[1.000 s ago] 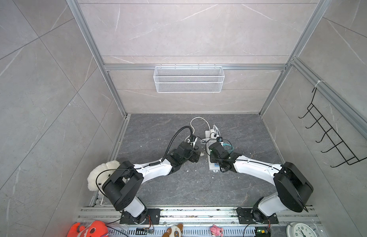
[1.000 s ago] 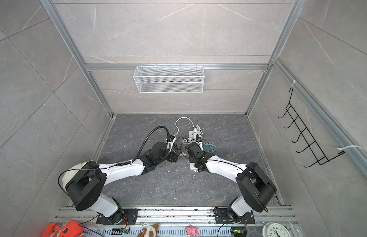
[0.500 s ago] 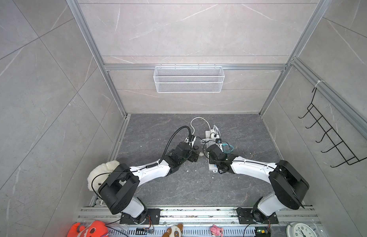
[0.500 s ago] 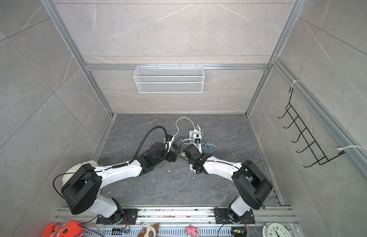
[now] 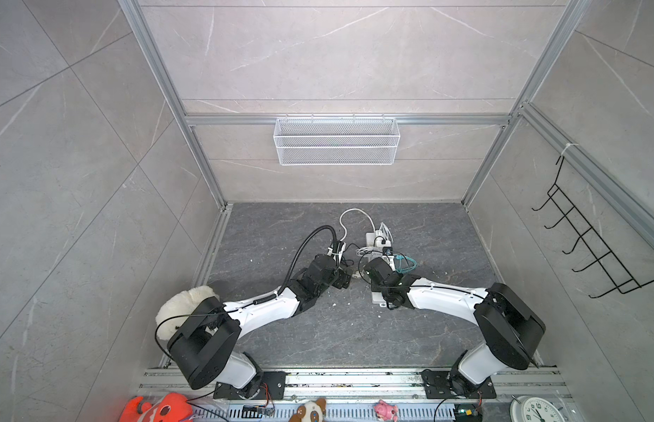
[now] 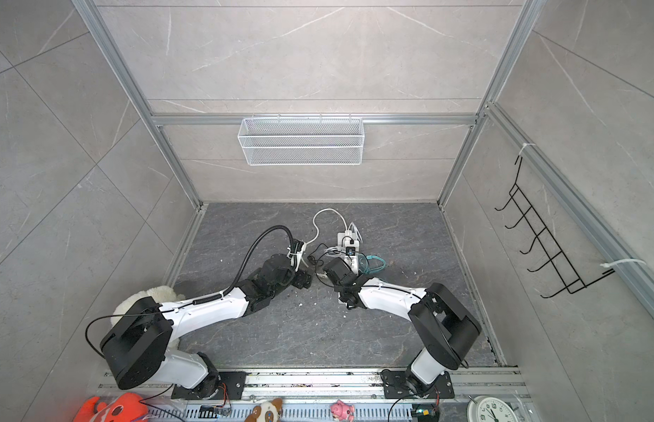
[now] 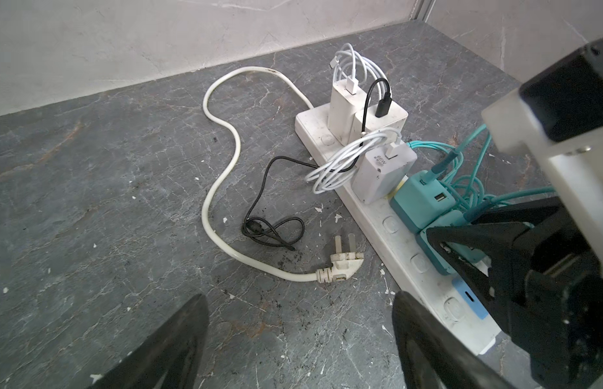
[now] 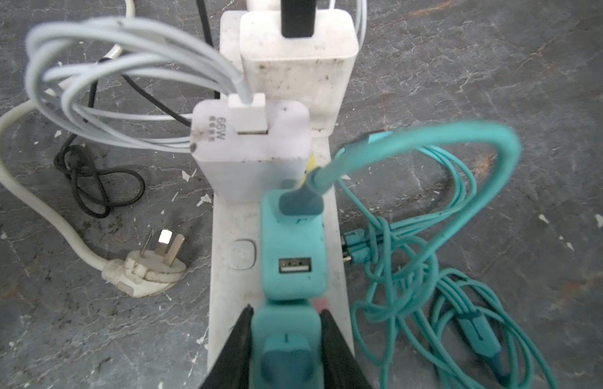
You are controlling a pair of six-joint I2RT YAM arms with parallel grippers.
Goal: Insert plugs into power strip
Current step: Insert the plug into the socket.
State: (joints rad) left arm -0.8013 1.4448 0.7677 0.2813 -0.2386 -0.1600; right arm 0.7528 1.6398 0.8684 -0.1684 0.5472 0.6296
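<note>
The white power strip (image 7: 371, 215) lies on the dark floor, seen in both top views (image 5: 376, 297). Three white plugs (image 7: 344, 111) (image 7: 381, 118) (image 7: 381, 171) stand in its far sockets, and a teal plug (image 8: 293, 256) sits beside them. My right gripper (image 8: 285, 310) is shut on a second teal plug (image 8: 286, 340), which stands upright on the strip right against the first; whether its prongs are seated is hidden. My left gripper (image 7: 298, 299) hangs open over bare floor left of the strip, holding nothing.
The strip's thick white cord ends in a pronged plug (image 7: 441, 266) lying on the floor by a black cable coil (image 7: 273, 232). Teal cables (image 8: 428, 269) tangle to the strip's right. A wire basket (image 5: 336, 140) hangs on the back wall, and a white plush (image 5: 183, 303) sits by the left arm.
The right wrist has shifted slightly left over the strip, still gripping the teal plug. The left arm has barely moved and stays open.
</note>
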